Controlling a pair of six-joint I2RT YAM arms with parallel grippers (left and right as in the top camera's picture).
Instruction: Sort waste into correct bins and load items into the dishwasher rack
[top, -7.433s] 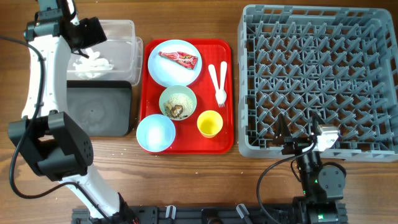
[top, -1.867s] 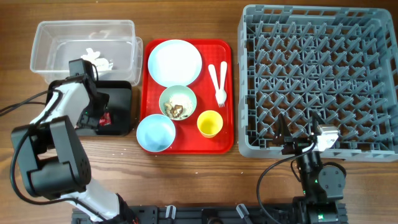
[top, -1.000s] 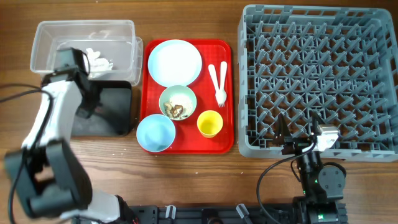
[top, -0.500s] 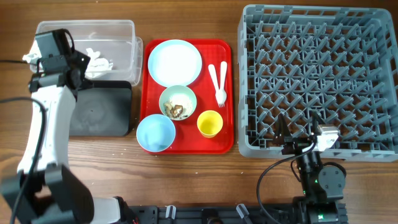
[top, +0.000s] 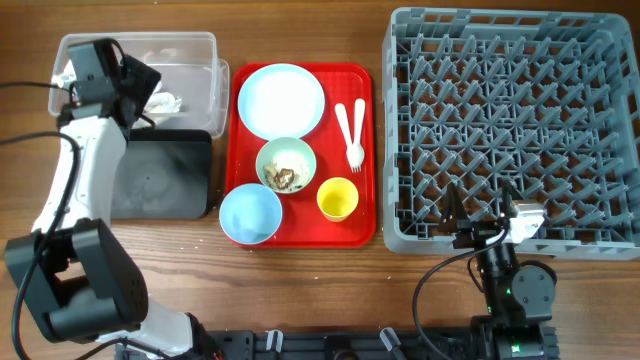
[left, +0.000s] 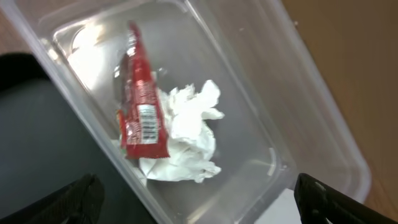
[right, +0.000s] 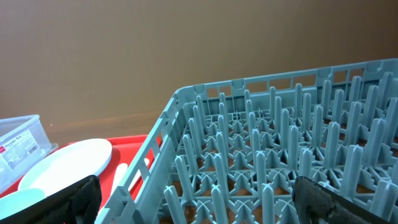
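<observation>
My left gripper (top: 135, 82) hangs open and empty over the clear tub (top: 200, 60). In the left wrist view its fingers (left: 199, 202) frame the red-and-white wrapper (left: 140, 115), which lies in the tub (left: 273, 124) against the white crumpled paper (left: 189, 140). The black tray (top: 165, 175) lies just in front of the tub. The plate (top: 281, 100), a bowl with brown scraps and crumbs (top: 286, 165), an empty bowl (top: 250, 213), the yellow cup (top: 338, 199) and the fork and spoon (top: 351, 130) sit on the red tray (top: 365, 215). My right gripper (top: 480, 225) is open at the grey rack's (top: 515, 120) front edge.
The right wrist view looks over the rack's pegs (right: 280, 155) toward the plate (right: 62, 165) and the red tray (right: 118, 165). Bare wooden table (top: 300, 290) runs along the front. The left arm reaches over the black tray's left side.
My left gripper moved from the black tray up to the clear tub. The wrapper it carried now lies loose in the tub. The right arm has not moved.
</observation>
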